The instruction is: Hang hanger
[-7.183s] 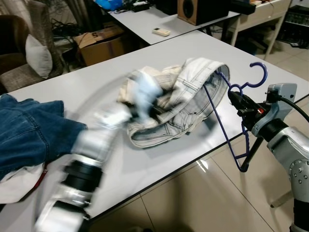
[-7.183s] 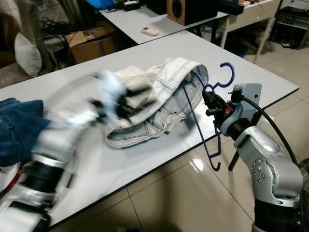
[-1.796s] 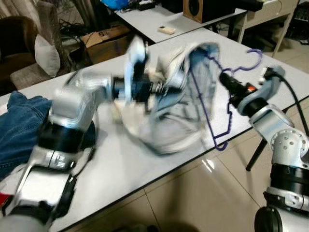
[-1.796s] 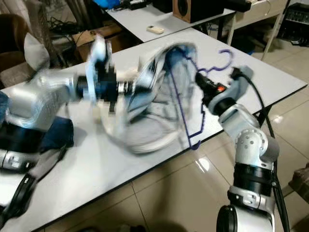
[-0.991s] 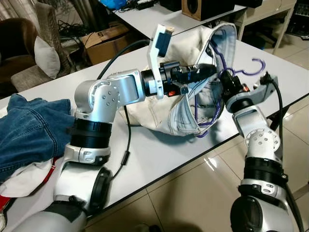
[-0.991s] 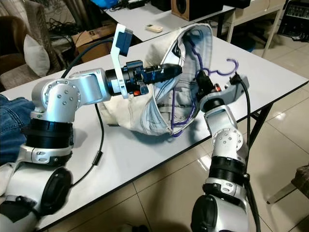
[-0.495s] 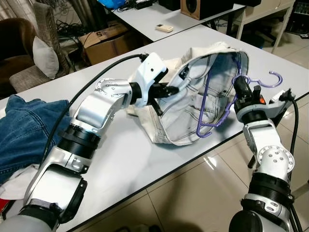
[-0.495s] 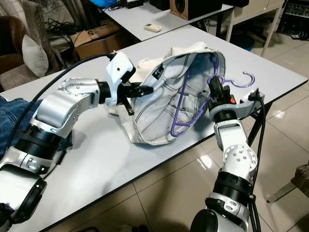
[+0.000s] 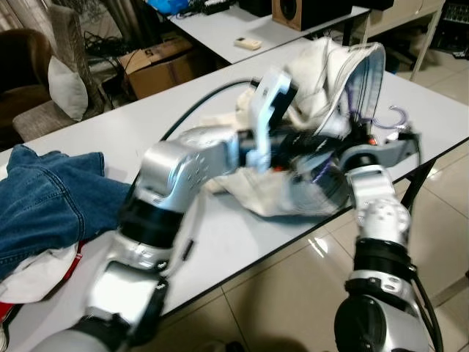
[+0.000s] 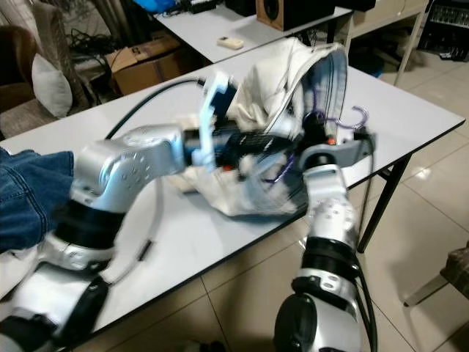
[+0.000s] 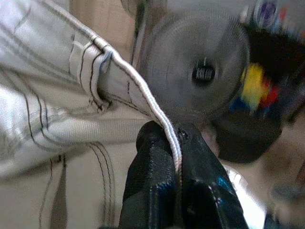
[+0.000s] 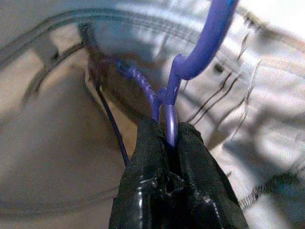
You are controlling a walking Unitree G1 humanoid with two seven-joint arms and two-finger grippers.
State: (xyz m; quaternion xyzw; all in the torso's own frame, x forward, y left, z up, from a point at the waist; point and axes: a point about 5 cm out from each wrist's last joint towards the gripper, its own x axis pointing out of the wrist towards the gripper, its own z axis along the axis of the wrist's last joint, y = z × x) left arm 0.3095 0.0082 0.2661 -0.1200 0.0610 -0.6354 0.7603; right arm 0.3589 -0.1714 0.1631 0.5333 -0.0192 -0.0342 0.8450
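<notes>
A heap of dark blue denim [image 9: 51,202] lies cut off at the left edge of the white worktop [image 9: 88,139]. The left end effector [image 11: 175,143] is clenched on the stitched hem of the pale, off-white jeans [image 9: 333,70], its fingers lost to blur in the head views. The purple wire hanger [image 12: 190,62] sits mostly hidden inside the lifted jeans (only its hook pokes out), its neck pinched by the right end effector [image 12: 167,138]. The cardboard box [image 9: 165,62] bears a black letter S.

Purple hanger [image 12: 208,40]; pale, seemingly off-white jeans [image 11: 57,124], dark stitching.
</notes>
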